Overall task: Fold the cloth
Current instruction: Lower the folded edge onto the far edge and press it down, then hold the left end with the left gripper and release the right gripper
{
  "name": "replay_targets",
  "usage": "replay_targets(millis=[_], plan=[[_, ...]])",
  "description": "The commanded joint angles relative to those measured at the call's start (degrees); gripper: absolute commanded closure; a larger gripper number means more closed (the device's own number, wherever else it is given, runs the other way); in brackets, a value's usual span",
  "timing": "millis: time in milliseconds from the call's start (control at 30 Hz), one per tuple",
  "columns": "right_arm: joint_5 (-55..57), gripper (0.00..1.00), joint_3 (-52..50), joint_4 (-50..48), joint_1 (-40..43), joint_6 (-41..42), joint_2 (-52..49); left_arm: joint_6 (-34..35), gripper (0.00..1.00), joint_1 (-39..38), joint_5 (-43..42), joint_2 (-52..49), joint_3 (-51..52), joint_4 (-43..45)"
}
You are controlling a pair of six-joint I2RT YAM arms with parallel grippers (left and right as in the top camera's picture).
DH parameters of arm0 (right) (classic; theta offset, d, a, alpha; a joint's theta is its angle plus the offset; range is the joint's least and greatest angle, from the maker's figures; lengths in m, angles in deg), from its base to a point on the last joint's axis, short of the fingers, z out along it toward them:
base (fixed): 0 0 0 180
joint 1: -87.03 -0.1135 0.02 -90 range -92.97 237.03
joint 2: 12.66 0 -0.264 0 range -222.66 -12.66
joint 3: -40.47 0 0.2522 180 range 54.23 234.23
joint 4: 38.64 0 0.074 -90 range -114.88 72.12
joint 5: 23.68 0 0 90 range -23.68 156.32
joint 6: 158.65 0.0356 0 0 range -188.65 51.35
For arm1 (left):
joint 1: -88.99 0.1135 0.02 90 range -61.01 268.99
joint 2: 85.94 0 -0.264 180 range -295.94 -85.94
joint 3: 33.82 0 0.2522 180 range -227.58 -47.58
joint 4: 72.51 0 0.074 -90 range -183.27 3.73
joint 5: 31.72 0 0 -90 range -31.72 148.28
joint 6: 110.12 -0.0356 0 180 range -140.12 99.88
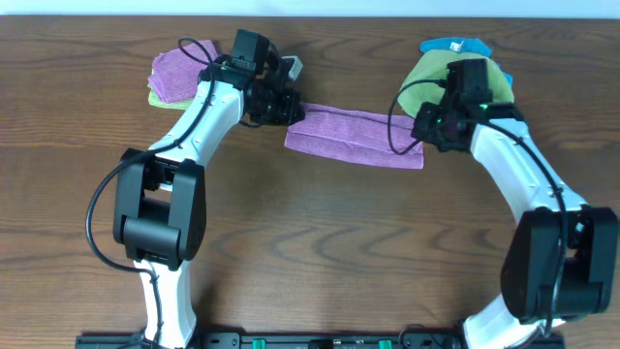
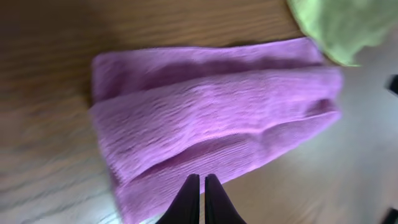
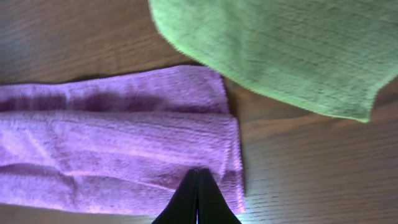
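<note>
The cloth [image 1: 354,136] is a mauve-purple towel lying flat on the wooden table, folded lengthwise into a long strip with layered edges. My left gripper [image 1: 291,109] hovers at its left end. In the left wrist view its tips [image 2: 203,177] are shut over the cloth's [image 2: 211,118] near edge, and no fabric shows between them. My right gripper [image 1: 426,131] is at the right end. The right wrist view shows its tips [image 3: 198,171] pressed together over the cloth [image 3: 112,143], close to the right corner.
An olive-green towel [image 1: 426,82] lies just behind the cloth's right end, close to the right gripper [image 3: 280,50]. A bright blue cloth [image 1: 455,46] peeks out behind it. At the back left another purple cloth [image 1: 179,70] rests on a yellow-green one [image 1: 160,97].
</note>
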Motion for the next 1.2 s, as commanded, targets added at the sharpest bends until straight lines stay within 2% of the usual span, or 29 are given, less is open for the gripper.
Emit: replay_targets(millis=[0, 67, 167, 233, 367, 600, 1167], plan=[[1.88, 0.98, 0.7, -0.15, -1.57, -1.97, 1.22, 0.42, 0.94, 0.39, 6.05, 0.02, -0.63, -1.29], [2.01, 0.98, 0.55, -0.15, -2.03, -2.84, 1.22, 1.7, 0.94, 0.46, 6.38, 0.02, -0.66, -1.62], [2.27, 0.98, 0.15, -0.17, -2.16, -2.82, 1.22, 8.63, 0.94, 0.63, 6.36, 0.02, -0.66, -1.55], [2.27, 0.98, -0.15, -0.35, -2.16, -2.82, 1.22, 8.83, 0.94, 0.55, 5.86, 0.02, -0.63, -0.24], [2.01, 0.98, -0.83, -0.46, -2.29, -2.82, 1.2, 3.41, 0.94, -2.05, 5.95, -0.09, -0.63, 4.2], [2.05, 0.98, -0.87, -0.63, -2.78, -2.86, 1.18, 1.11, 0.94, -6.99, 10.62, -0.11, -0.63, 5.07], [2.08, 0.98, -0.87, -0.61, -2.91, -4.44, 1.16, -2.38, 0.94, -6.99, 16.48, -5.79, -0.61, 7.8]])
